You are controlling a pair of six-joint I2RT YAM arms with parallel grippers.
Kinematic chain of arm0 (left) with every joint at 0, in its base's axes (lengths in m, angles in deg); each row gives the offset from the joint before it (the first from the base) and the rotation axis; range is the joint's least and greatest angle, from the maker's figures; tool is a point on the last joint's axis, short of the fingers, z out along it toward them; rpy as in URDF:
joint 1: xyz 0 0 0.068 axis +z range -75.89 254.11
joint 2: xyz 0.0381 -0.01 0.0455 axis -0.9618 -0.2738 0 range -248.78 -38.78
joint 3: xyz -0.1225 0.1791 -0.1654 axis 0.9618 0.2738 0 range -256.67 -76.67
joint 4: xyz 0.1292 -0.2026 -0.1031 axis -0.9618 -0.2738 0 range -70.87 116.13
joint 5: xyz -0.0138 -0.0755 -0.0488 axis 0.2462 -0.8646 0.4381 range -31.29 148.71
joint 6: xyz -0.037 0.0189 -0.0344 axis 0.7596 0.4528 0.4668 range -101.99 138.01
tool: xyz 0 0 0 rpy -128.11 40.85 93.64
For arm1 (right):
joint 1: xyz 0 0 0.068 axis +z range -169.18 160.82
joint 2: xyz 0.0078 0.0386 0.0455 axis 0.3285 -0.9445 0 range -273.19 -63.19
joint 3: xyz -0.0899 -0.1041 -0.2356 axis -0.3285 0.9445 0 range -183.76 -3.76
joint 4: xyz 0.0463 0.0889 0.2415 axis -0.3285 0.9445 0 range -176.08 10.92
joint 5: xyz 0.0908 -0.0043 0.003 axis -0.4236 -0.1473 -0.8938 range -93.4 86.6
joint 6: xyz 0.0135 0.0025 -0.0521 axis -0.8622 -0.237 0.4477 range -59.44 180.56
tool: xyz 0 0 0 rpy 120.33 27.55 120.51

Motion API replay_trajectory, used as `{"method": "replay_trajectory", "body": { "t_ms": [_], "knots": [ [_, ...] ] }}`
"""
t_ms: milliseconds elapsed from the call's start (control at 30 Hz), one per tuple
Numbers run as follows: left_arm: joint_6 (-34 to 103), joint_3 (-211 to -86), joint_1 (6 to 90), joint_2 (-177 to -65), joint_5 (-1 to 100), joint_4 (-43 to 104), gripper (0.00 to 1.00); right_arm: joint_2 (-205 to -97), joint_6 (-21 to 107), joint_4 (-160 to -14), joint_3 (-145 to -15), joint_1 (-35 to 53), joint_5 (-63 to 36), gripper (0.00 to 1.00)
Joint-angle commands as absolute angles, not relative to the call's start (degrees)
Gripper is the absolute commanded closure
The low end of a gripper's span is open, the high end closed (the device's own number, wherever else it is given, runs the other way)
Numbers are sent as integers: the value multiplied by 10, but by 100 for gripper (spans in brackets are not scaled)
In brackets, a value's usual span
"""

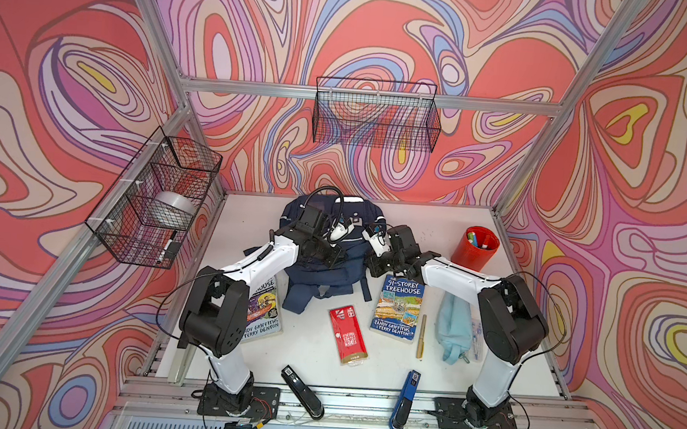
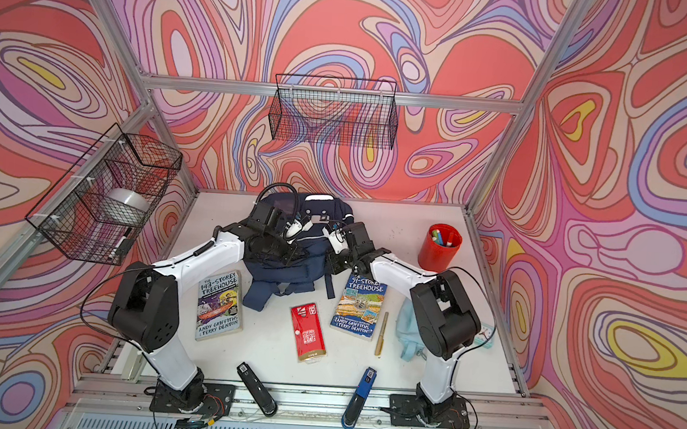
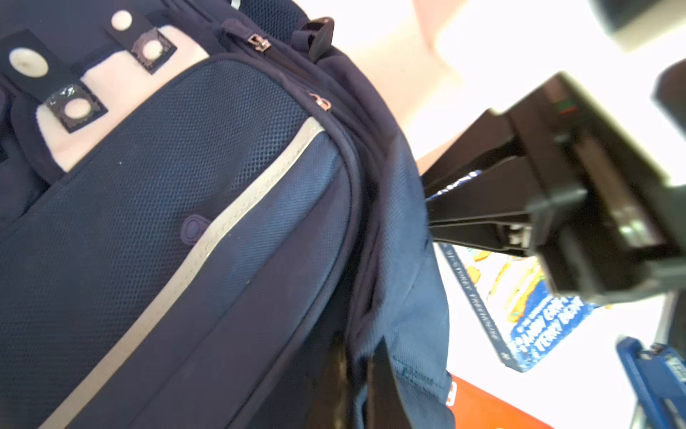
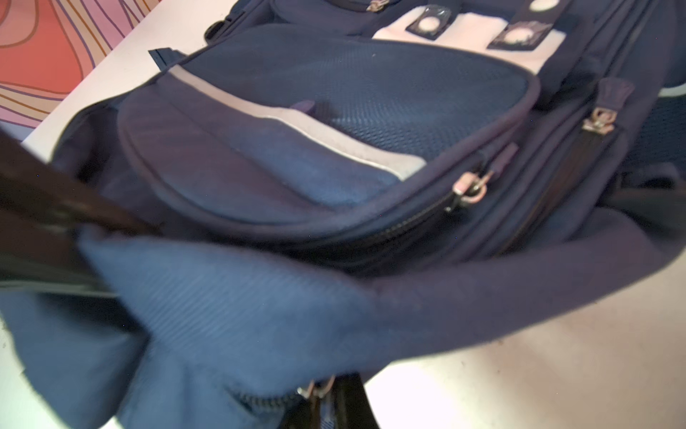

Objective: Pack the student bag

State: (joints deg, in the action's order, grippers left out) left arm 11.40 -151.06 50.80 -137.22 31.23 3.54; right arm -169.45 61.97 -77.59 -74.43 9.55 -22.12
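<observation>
The student bag [image 1: 307, 287], a navy backpack with pale stripes and a white patch, lies at the back middle of the table in both top views. My left gripper [image 1: 331, 259] is over its left side. In the left wrist view it [image 3: 358, 390] is shut on a fold of the bag's [image 3: 185, 223] side fabric. My right gripper [image 1: 375, 266] is at the bag's right side. In the right wrist view it [image 4: 324, 403] is shut on a metal zipper pull at the edge of the bag [image 4: 297, 178], with blue fabric bunched over it.
On the table lie a Treehouse book [image 1: 397, 306], a second book [image 2: 219, 304], a red packet [image 1: 348, 334], a gold pen [image 1: 421, 337], a light blue pouch [image 1: 451, 330], a black stapler [image 1: 302, 390] and a blue stapler [image 1: 405, 398]. A red cup [image 1: 475, 245] of markers stands back right.
</observation>
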Motion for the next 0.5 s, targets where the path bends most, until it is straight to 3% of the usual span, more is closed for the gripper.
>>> {"method": "replay_trajectory", "body": {
  "t_ms": [0, 200, 400, 467],
  "knots": [
    [204, -1517, 494, -1331, 263, 40, 100, -1743, 651, -731, -798, 63, -197, 100],
    [271, -1544, 481, -1370, 272, 27, 100, -1719, 697, -668, -834, 71, -177, 100],
    [353, -1548, 482, -1393, 206, 105, 100, -1650, 750, -671, -760, 136, -56, 100],
    [354, -1573, 482, -1410, 195, 97, 100, -1651, 745, -644, -769, 147, -55, 100]
  ]
}}
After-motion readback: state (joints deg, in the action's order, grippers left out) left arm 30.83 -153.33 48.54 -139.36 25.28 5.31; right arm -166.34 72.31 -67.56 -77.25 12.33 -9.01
